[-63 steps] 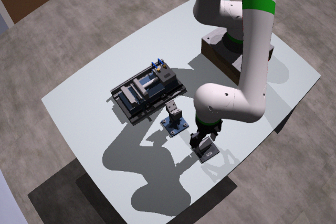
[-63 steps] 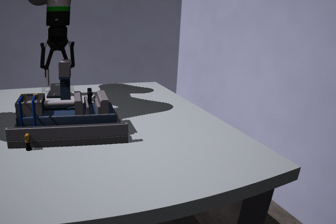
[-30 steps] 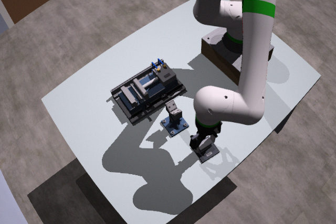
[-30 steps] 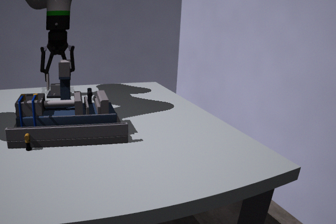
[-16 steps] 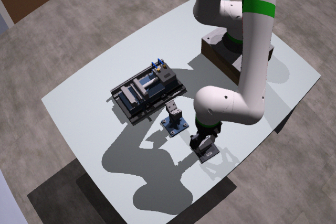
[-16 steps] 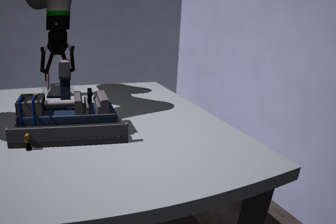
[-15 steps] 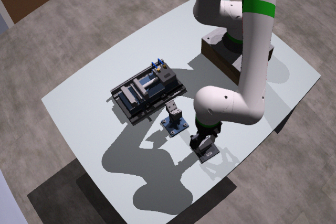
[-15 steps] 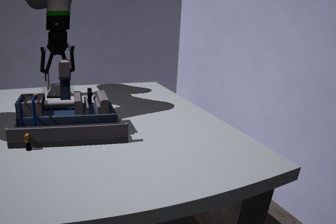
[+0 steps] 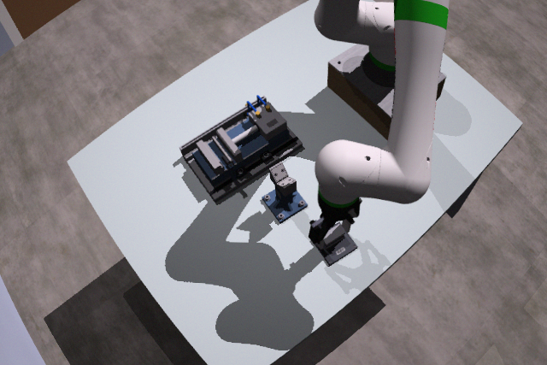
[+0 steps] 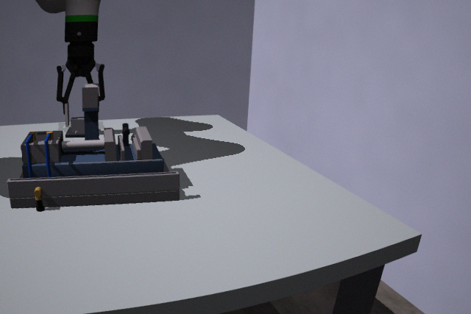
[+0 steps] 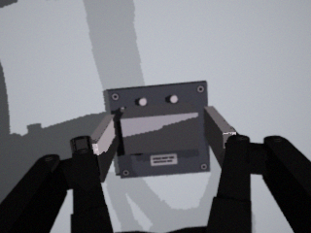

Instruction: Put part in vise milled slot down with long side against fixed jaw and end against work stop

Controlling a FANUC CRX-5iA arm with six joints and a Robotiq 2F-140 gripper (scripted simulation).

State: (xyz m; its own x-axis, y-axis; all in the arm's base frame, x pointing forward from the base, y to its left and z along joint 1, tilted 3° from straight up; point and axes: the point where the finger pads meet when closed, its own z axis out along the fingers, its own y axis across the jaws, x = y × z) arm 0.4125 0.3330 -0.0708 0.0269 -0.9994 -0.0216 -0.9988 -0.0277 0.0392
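Observation:
The part (image 11: 160,132), a grey block, lies on the dark infeed plate (image 11: 190,92) just in front of two white pins. In the top view it shows near the table's front right (image 9: 333,233) on the plate (image 9: 338,248). My gripper (image 11: 160,125) points straight down over the plate, with its fingers half open. The two pads stand on either side of the block. The left pad is close to it, and a gap shows at the right pad. The vise (image 9: 240,146) stands open at mid table. I cannot tell which way the slot faces.
The V-block (image 9: 282,188) on its blue base stands between the vise and the infeed plate. In the exterior view it hides part of my gripper (image 10: 80,105). The arm's pedestal (image 9: 367,87) is at the back right. The table edge lies close beyond the plate.

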